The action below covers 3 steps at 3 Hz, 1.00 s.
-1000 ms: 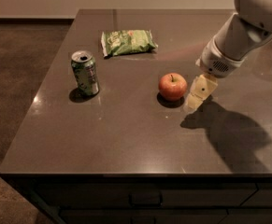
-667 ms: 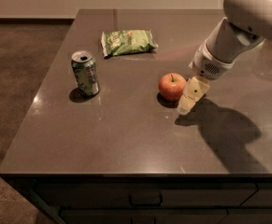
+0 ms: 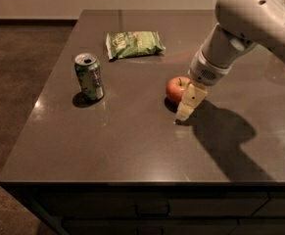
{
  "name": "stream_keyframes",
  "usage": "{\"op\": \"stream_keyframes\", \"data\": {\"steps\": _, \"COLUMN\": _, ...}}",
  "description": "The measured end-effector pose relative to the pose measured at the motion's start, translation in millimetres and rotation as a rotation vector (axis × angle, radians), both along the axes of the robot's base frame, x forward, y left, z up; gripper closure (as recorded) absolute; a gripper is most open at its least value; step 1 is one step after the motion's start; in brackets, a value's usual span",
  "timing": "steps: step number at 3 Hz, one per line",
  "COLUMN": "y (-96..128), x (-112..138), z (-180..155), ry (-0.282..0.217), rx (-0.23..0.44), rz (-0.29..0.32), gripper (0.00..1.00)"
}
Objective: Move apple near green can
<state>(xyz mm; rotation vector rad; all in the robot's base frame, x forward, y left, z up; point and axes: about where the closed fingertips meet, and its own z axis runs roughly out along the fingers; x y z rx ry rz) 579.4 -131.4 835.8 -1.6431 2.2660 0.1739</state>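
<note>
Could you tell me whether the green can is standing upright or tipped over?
Upright: the green can stands on its base, silver top up. The gripper is low beside the apple.

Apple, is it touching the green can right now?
No, the apple sits apart from the green can with table surface between them; the gripper is down beside the apple.

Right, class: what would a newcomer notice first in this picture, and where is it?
The big pale arm enters from the upper right, its gripper low beside the apple on the table. Then the green can standing to the left, and a chip bag lying behind.
</note>
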Motion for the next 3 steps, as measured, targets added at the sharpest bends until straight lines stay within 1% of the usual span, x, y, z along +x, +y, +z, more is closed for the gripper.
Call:
{"op": "stream_keyframes", "data": {"steps": 1, "y": 8.7, "x": 7.0, "z": -5.9, "ry": 0.009, "rx": -0.024, "rz": 0.02, "gripper": 0.34}}
{"op": "stream_keyframes", "data": {"steps": 2, "y": 14.7, "x": 12.5, "z": -5.2, "ry": 0.015, "rx": -0.023, "rz": 0.038, "gripper": 0.56}}
{"op": "stream_keyframes", "data": {"steps": 3, "y": 14.8, "x": 12.5, "z": -3.5, "ry": 0.015, "rx": -0.023, "rz": 0.038, "gripper": 0.81}}
